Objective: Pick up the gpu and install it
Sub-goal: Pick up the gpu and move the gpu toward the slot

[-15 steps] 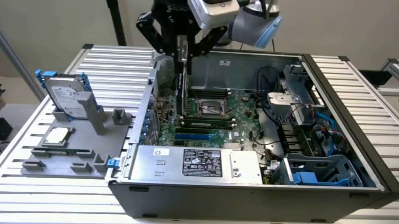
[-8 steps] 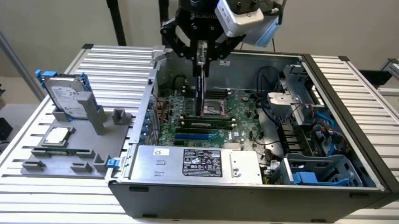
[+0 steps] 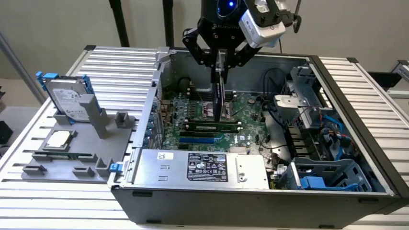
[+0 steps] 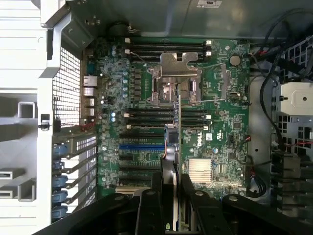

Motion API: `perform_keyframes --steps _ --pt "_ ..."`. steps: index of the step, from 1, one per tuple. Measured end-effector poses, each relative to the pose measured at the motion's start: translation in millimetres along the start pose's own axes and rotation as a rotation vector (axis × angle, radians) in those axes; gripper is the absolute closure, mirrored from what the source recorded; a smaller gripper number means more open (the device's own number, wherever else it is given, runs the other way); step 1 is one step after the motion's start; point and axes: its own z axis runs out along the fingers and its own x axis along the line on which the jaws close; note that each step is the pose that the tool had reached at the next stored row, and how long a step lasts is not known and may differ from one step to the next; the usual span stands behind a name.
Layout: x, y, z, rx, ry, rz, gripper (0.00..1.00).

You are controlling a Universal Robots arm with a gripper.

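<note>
Gripper (image 3: pixel 221 60) clamping the gpu (image 3: pixel 219 91) edge-on, upright over the open computer case (image 3: pixel 191 203), card's lower edge near the case's motherboard (image 3: pixel 246 108), hard drive (image 3: pixel 69 99) propped beside the case

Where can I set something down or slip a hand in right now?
Bare: the slatted table beyond the grey fixture, along its front edge, and on the exterior view's right of the computer case. Crowded: the fixture holds a hard drive; inside the case the gripper holds the gpu over the motherboard, cables beside it.

Black angular hand (image 3: pixel 221 64), blue glowing light (image 3: pixel 228 5) on its wrist, silver-white camera box (image 3: pixel 262 24) alongside.
</note>
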Motion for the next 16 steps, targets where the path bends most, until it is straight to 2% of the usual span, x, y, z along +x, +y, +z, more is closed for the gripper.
perform_keyframes --steps 9,10,16 --pt "0.0 0.0 0.1 0.0001 -0.0011 -0.001 1.00" --pt "0.0 0.1 0.5 -0.0002 -0.0018 -0.014 1.00" --pt "0.1 -0.1 3.8 -0.0028 0.0023 -0.162 1.00"
